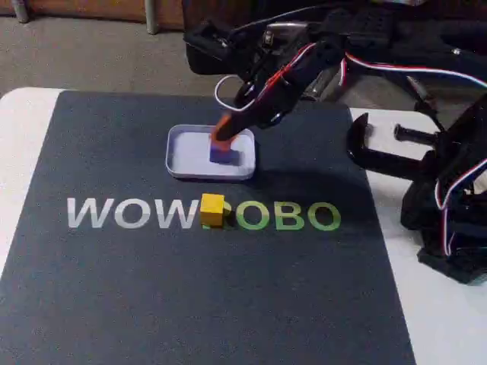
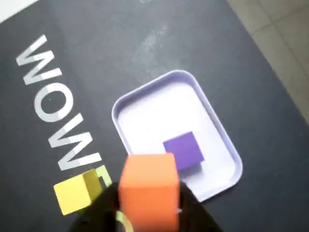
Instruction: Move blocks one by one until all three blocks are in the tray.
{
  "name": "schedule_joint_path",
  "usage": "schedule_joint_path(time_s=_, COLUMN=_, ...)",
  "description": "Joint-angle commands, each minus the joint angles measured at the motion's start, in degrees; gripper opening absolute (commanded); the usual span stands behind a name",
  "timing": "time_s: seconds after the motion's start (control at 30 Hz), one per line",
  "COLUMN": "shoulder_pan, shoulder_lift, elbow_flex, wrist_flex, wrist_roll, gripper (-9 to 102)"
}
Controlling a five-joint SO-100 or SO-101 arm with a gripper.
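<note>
In the fixed view, the arm reaches down over the tray (image 1: pixel 179 152), which sits on a dark mat (image 1: pixel 114 289) laid on the white bench (image 1: pixel 456 319). The orange block (image 1: pixel 225 128) shows as a sliver of colour at the arm's tip, directly above the tray's right half, and the purple block (image 1: pixel 222 154) lies inside the tray just beneath it. The gripper (image 1: pixel 228 131) seems to be held over the tray so the orange block can go down on top of the purple one, not beside it; that is my reading of the pose. The yellow block (image 1: pixel 212 211) rests on the mat just in front of the tray, covering a letter of the printing, which reads "WOW" in pale grey, then "OBO" in green.

In the wrist view, the orange block (image 2: pixel 148 191) fills the lower middle, between the dark fingers (image 2: pixel 99 212), and the gripper (image 2: pixel 148 212) is opening to release it. It hides part of the tray's near rim (image 2: pixel 212 188), with the purple block (image 2: pixel 183 151) flat on the tray floor just beyond. The yellow block (image 2: pixel 77 192) sits outside the tray to the left, on the mat (image 2: pixel 120 48), next to the "WOW" lettering. Judging by this, one block is delivered, one is about to be, and yellow is left.
</note>
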Motion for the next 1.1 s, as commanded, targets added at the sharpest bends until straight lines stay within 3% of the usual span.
schedule_joint_path(time_s=0.0, shoulder_pan=-0.4, shoulder_lift=0.4, elbow_flex=-0.4, wrist_flex=-0.7, wrist_roll=-0.4, gripper=15)
schedule_joint_path(time_s=0.23, shoulder_pan=-0.8, shoulder_lift=0.4, elbow_flex=0.6, wrist_flex=-0.7, wrist_roll=-2.0, gripper=17)
schedule_joint_path(time_s=0.33, shoulder_pan=-1.4, shoulder_lift=1.8, elbow_flex=3.7, wrist_flex=-1.1, wrist_roll=-8.2, gripper=16)
schedule_joint_path(time_s=0.5, shoulder_pan=-4.4, shoulder_lift=7.7, elbow_flex=18.0, wrist_flex=-16.1, wrist_roll=-16.3, gripper=15)
schedule_joint_path(time_s=1.07, shoulder_pan=-12.4, shoulder_lift=10.6, elbow_flex=16.6, wrist_flex=-4.0, wrist_roll=-23.1, gripper=19)
